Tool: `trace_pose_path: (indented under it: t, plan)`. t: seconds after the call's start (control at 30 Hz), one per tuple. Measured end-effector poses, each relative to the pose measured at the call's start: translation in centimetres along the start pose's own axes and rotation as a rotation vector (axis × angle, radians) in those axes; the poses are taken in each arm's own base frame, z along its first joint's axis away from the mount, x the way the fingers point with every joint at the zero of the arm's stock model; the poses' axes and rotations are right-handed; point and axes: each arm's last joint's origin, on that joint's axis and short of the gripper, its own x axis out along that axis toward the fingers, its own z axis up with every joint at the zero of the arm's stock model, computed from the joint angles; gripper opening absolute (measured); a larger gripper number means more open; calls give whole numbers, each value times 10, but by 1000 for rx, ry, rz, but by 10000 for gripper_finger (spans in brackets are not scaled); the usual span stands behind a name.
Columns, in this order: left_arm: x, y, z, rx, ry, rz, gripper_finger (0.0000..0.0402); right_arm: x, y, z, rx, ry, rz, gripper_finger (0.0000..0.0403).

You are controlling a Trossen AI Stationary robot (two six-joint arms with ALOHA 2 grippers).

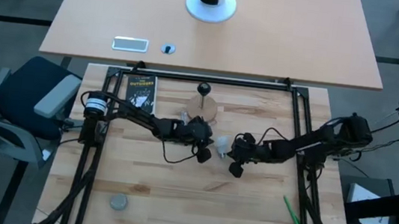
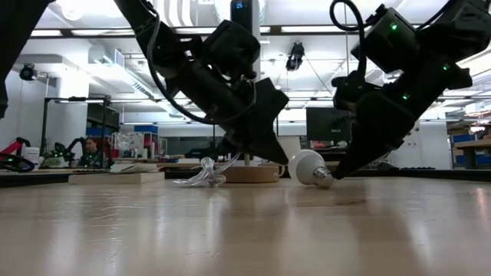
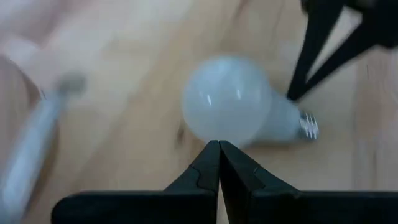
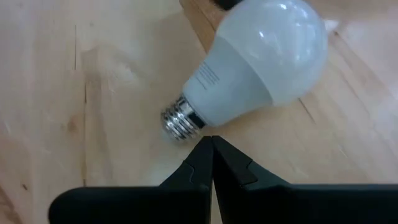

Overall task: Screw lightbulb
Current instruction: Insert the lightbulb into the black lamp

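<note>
Both end effectors clenched, empty: left end effector and right end effector flank lightbulb lying mid-desk.

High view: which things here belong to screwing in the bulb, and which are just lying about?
For the job:
- lightbulb, lying on its side between both shut grippers
- black socket on its wooden disc, with its clear coiled cord
- left gripper
- right gripper

Lying about:
- black book
- green stick
- grey round puck
</note>
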Motion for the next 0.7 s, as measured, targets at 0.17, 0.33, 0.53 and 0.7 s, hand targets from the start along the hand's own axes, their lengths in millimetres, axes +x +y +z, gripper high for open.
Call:
trace_pose_path:
  t: [0.17, 0.33, 0.53, 0.7]
  plan:
    - [-7, -2, -5, -48, 113, -53, 0, -1, -4, -5, 47, 35, -67, 0]
    - [-4, -2, -6, -29, 96, -39, 0, 9, -2, -1, 23, -14, -57, 0]
    - [-2, 2, 9, 19, -28, -21, 0, 22, 13, 14, -48, -32, 37, 0]
    - [-14, 7, 8, 16, 59, 11, 0, 27, 16, 13, -62, 16, 22, 0]
